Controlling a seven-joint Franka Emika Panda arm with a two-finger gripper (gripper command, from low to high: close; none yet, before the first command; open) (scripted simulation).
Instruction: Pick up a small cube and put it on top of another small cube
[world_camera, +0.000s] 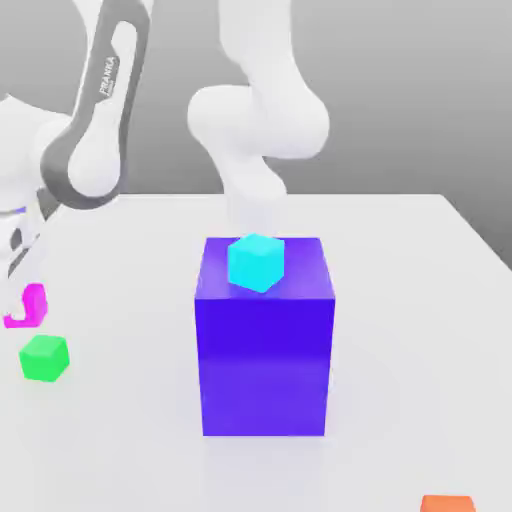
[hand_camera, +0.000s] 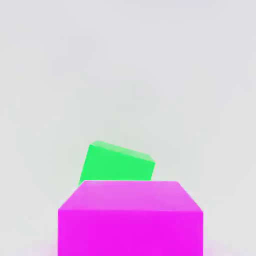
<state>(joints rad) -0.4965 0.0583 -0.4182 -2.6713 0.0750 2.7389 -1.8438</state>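
Magenta cube in pincer, arm lettered "FRANKA".

A simulated robot workspace, rendered rather than filmed — a plain white tabletop runs across the exterior view, with a blank grey backdrop above it. A white robot arm at upper left and simple colored blocks, a blue-violet one at center, suggest a lab-style test scene — bare and undecorated.
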